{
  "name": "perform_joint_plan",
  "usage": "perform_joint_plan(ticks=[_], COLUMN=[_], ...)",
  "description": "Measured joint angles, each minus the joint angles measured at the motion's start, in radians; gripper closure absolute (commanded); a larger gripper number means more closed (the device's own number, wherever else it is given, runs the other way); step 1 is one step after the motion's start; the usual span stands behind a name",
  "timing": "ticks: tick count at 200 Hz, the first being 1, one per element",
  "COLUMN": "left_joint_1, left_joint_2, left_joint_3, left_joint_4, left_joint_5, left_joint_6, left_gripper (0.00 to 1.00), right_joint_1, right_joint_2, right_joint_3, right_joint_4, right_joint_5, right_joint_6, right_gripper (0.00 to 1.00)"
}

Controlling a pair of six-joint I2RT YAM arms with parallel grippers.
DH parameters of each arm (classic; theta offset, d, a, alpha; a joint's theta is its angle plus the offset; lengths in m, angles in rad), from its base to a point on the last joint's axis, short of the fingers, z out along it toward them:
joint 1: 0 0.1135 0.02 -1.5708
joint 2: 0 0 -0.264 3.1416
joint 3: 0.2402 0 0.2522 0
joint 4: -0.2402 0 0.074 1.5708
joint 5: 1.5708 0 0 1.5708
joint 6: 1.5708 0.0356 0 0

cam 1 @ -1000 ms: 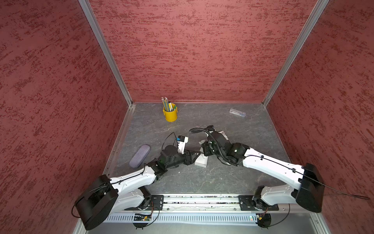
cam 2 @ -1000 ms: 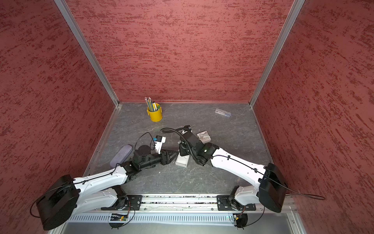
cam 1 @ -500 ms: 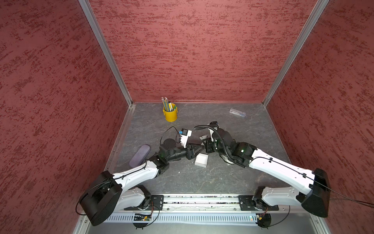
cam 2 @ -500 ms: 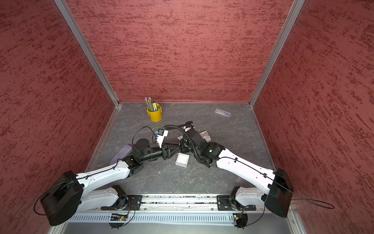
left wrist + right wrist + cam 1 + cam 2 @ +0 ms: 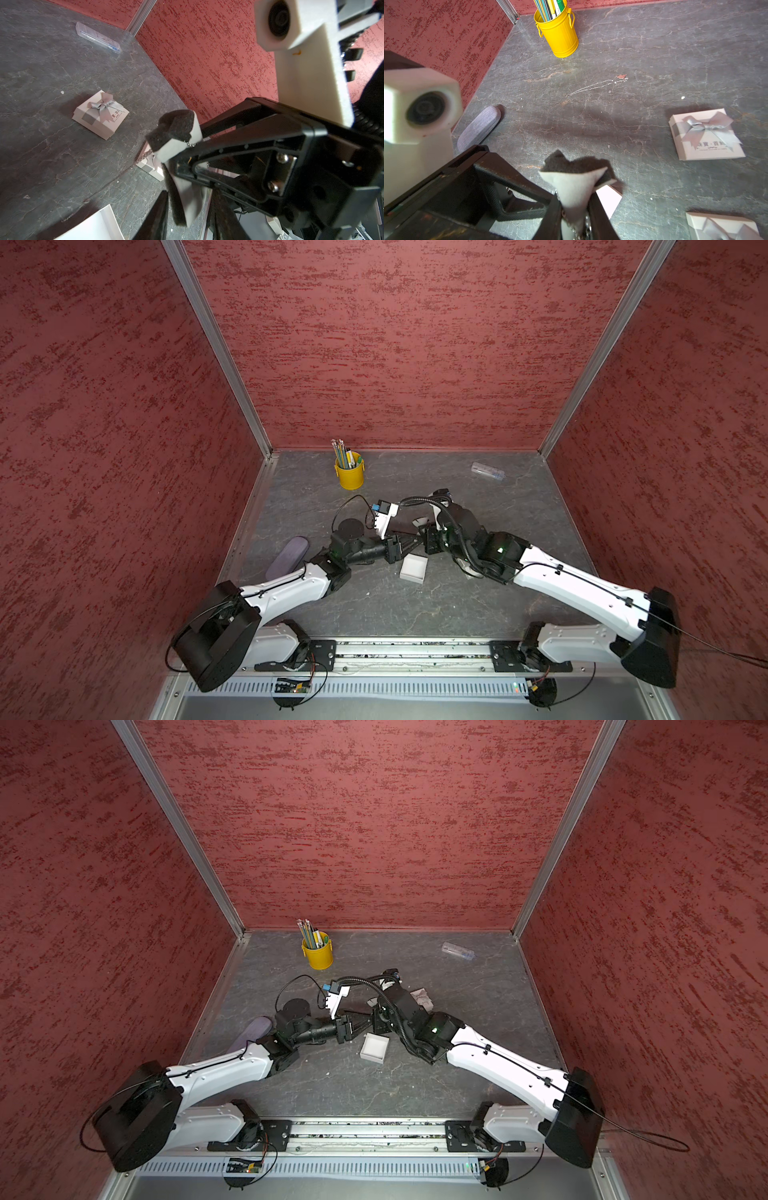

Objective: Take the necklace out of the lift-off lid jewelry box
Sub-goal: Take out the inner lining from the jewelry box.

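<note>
The only legible writing is on a pink bowed box lying flat on the desk. Chinese characters under its grey ribbon read 珠寶·首, then one partly covered character, and the smaller line below is too fine to read. The necklace is off the desk. Its fine chain is draped along a foam insert, running lengthwise down the pale face and in between the fingers holding it. The insert is bent so its black foam back shows, with one end poking out past those fingers. The right end effector is clamped on this insert. The left end effector has its jaws partly apart on either side of the insert's hanging end, but I cannot tell whether they press on it. In both top views the two meet just behind the open box base, which sits upright with its white inside showing. A second chain lies stretched out in a line on the desk, with a reddish piece at one end. A yellow bucket holds pencils and pens standing upright. A clear case near the back wall holds something thin and partly blue. A purple oval case lies shut near the left wall. Another bowed box sits near the first.
</note>
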State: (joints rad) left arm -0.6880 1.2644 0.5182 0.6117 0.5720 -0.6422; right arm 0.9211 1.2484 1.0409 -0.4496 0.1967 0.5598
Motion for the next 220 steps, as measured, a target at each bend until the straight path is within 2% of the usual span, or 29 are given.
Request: perform_joint_plan(ticks=[39, 73, 88, 106, 120, 136, 152, 197, 220], left_joint_1=[0.000, 0.001, 0.001, 0.002, 0.004, 0.005, 0.005, 0.000, -0.014], left_joint_2=[0.007, 0.018, 0.026, 0.034, 0.039, 0.038, 0.031, -0.062, -0.108], left_joint_3=[0.000, 0.000, 0.000, 0.002, 0.008, 0.024, 0.056, 0.136, 0.154], left_joint_4=[0.003, 0.006, 0.014, 0.022, 0.023, -0.002, -0.063, -0.278, -0.363], left_joint_5=[0.005, 0.013, 0.020, 0.030, 0.036, 0.039, 0.035, -0.037, -0.102], left_joint_6=[0.000, -0.005, -0.009, -0.011, -0.012, 0.006, 0.037, 0.214, 0.307], left_gripper=[0.65, 0.71, 0.77, 0.90, 1.00, 1.00, 1.00, 1.00, 1.00], right_joint_1=[0.000, 0.000, 0.000, 0.000, 0.000, 0.000, 0.000, 0.000, 0.000], right_joint_2=[-0.001, -0.001, -0.001, -0.001, -0.001, -0.004, -0.017, -0.109, -0.144], right_joint_3=[0.000, 0.000, 0.000, 0.000, 0.000, 0.000, 0.000, -0.027, -0.046], right_joint_4=[-0.003, -0.002, -0.002, -0.002, 0.001, 0.008, 0.020, 0.103, 0.136], right_joint_5=[0.008, 0.007, 0.007, 0.005, 0.005, 0.003, 0.000, -0.021, -0.035], right_joint_6=[0.000, 0.000, 0.000, 0.000, 0.002, -0.001, -0.004, -0.011, -0.017], right_gripper=[0.78, 0.78, 0.78, 0.76, 0.69, 0.57, 0.51, 0.37, 0.35])
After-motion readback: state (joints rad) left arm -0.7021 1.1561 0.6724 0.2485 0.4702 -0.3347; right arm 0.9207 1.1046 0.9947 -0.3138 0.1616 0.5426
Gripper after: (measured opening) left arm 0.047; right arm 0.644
